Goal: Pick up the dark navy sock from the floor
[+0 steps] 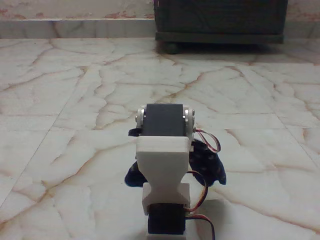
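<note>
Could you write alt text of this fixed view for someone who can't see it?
A white robot arm with black motor blocks stands in the foreground, hiding the middle of a dark navy sock held above the marble floor. A dark wooden cabinet stands behind.

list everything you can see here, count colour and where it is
dark navy sock: one, dark navy, held off the floor behind the arm, showing on both sides of it, more on the picture's right
floor: one, glossy cream-white marble tiles with brown-orange veins, across most of the fixed view
cabinet: one, dark, at the top right, standing on the floor on a rounded foot
low ledge: one, pale stone, along the far edge of the floor at the top
arm: one, white with black servo blocks, bottom centre, hiding the middle of the sock; red, dark and pale wires loop out on its right; its claw is hidden behind the arm, so open or shut cannot be told
</note>
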{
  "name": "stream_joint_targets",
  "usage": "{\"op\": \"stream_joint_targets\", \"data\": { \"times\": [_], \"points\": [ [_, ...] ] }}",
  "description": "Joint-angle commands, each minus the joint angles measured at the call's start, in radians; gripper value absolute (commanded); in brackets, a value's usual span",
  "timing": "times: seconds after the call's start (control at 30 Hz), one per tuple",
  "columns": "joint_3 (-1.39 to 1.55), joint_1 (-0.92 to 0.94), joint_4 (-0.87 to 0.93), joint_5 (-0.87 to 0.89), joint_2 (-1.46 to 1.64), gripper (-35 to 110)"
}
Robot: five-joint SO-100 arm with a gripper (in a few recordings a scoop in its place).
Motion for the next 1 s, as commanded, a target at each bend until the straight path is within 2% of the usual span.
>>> {"op": "stream_joint_targets", "data": {
  "times": [0.0, 0.07, 0.3, 0.5, 0.57, 0.7, 0.83, 0.97],
  "points": [
    [0.020, 0.025, -0.060, -0.118, 0.046, 0],
    [0.091, 0.038, -0.206, -0.222, 0.081, 0],
    [0.199, 0.063, -0.492, -0.512, 0.147, 0],
    [0.318, 0.046, -0.635, -0.762, 0.176, 0],
    [0.336, 0.020, -0.649, -0.775, 0.206, 0],
    [0.365, 0.031, -0.655, -1.023, 0.262, 0],
    [0.365, 0.037, -0.640, -1.089, 0.284, 0],
    [0.365, 0.035, -0.644, -1.054, 0.284, 0]
  ]
}}
